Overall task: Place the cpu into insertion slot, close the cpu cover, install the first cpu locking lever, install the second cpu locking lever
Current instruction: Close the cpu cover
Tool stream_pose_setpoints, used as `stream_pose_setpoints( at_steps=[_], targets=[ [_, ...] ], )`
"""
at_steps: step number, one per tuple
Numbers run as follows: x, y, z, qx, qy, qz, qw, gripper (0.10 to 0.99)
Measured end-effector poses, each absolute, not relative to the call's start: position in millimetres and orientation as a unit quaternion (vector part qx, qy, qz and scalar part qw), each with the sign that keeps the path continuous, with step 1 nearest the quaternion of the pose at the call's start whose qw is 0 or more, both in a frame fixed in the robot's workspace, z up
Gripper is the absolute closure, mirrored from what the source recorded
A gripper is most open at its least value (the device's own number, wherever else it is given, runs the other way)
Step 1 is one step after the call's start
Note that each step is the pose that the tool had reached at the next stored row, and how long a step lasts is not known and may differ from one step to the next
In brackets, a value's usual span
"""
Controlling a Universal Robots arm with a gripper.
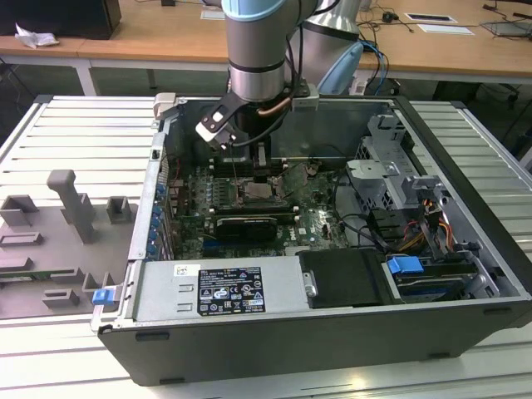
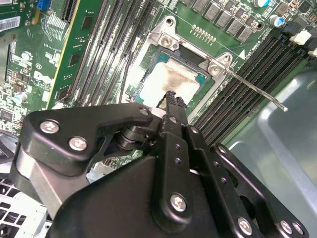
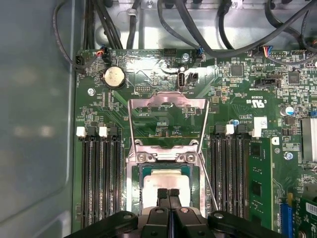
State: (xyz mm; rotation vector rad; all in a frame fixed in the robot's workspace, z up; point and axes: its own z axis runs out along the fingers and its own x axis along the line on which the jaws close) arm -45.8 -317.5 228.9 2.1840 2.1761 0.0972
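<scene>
Open computer case [image 1: 332,349], the arm reaching down into it.

- Gripper [image 3: 168,191]: fingers pressed together with only a hairline seam between them and nothing held. In the second wrist view [image 2: 172,95] the tips sit at the cpu's face. I cannot tell whether they touch it.
- cpu [image 3: 171,179]: lies flat inside the insertion slot [image 3: 132,183], pale face up and smudged.
- cpu cover [image 3: 167,121]: open, folded back from the slot's hinge edge on the side away from the gripper. Green board shows through its window.
- Locking lever [image 2: 257,90]: a thin metal rod running out from one slot corner across the black memory slots [image 3: 101,178].
- Writing: white printed marks on the board beyond the memory slots. Black sticker [image 1: 229,291] on the case's grey panel, well apart from the slot, with dense print and symbols that I leave unread.
- Coin battery [image 3: 114,77] lies past the cover, farther from the slot.
</scene>
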Motion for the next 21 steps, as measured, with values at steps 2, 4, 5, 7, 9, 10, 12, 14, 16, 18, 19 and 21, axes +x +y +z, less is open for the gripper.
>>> stream_pose_setpoints(
  at_steps=[2,4,5,7,9,10,12,14,16,18,19,21],
  targets=[
    [-45.8,-317.5,230.1,0.708,0.705,0.031,0.029,0.98],
    [-45.8,-317.5,231.1,0.708,0.705,0.032,0.028,0.98],
    [-45.7,-317.4,231.4,0.708,0.705,0.032,0.028,0.98],
    [-45.8,-317.4,231.8,0.708,0.705,0.032,0.028,0.98],
    [-45.8,-317.5,232.2,0.708,0.705,0.032,0.028,0.98],
    [-45.8,-317.5,232.4,0.708,0.705,0.031,0.028,0.98],
    [-45.8,-317.5,233.3,0.708,0.705,0.031,0.028,0.98],
    [-45.8,-317.5,234.3,0.708,0.705,0.032,0.028,0.98],
    [-45.8,-317.5,235.7,0.708,0.705,0.032,0.028,0.98],
    [-45.7,-317.4,236.2,0.708,0.705,0.032,0.028,0.98],
    [-45.8,-317.4,236.3,0.708,0.705,0.032,0.028,0.98],
    [-45.8,-317.5,236.4,0.708,0.705,0.032,0.028,0.98]
  ],
)
